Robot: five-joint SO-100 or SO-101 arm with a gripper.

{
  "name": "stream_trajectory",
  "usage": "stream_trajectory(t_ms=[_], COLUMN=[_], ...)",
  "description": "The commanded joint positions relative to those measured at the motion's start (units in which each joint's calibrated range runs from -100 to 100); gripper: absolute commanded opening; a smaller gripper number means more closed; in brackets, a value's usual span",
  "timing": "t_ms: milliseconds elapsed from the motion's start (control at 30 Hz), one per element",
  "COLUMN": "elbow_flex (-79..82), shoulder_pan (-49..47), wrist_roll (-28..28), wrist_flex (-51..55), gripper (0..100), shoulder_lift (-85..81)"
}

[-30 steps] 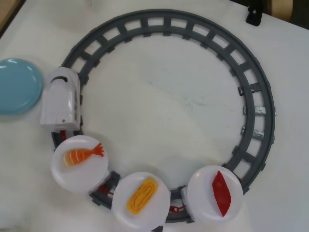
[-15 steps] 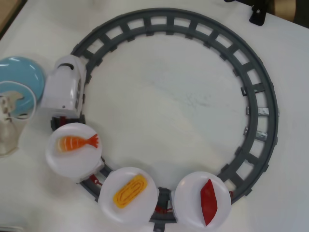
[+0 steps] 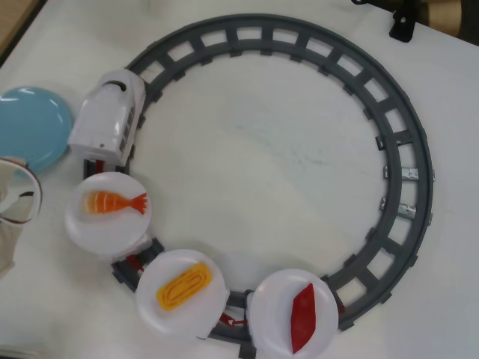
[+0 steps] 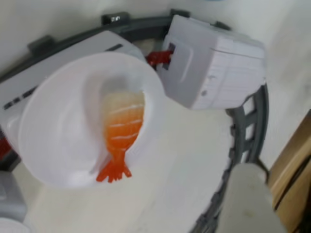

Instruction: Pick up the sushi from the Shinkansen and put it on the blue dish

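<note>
The white Shinkansen [image 3: 109, 118] rides the left side of the grey track and pulls three cars topped with white plates. The sushi [image 3: 303, 317], a flat dark-red pointed piece, lies on the last plate [image 3: 273, 303] at the bottom. The blue dish [image 3: 30, 126] rests on the table left of the train. My gripper [image 3: 15, 200] pokes in at the left edge, below the dish and beside the shrimp plate, far from the sushi. The wrist view shows the Shinkansen [image 4: 216, 65], the shrimp plate, and one pale finger [image 4: 248, 201]; the sushi is out of that view.
An orange shrimp piece [image 3: 112, 202] lies on the first plate and a yellow egg piece [image 3: 181, 286] on the middle one. The grey circular track [image 3: 408, 161] rings a bare white table. A black bracket [image 3: 403, 24] stands at the top right.
The train and its plates have rolled clockwise along the track, carrying the sushi leftward. My gripper came into the overhead view from the left edge and has shifted lower.
</note>
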Motion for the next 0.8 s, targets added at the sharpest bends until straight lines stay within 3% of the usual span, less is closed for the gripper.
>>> stream_trajectory(t_ms=[0,300,433,567,767], elbow_flex=[2.0,7.59,11.29,13.9,12.73], shoulder_pan=[0.26,0.26,0.26,0.44,12.41], wrist_roll=[-0.07,-1.54,-1.38,1.6,5.63], wrist_flex=[-0.36,-1.72,-1.98,-1.98,-2.83], gripper=[14,15,20,20,20], shoulder_lift=[-4.46,-10.43,-10.43,-10.43,-10.26])
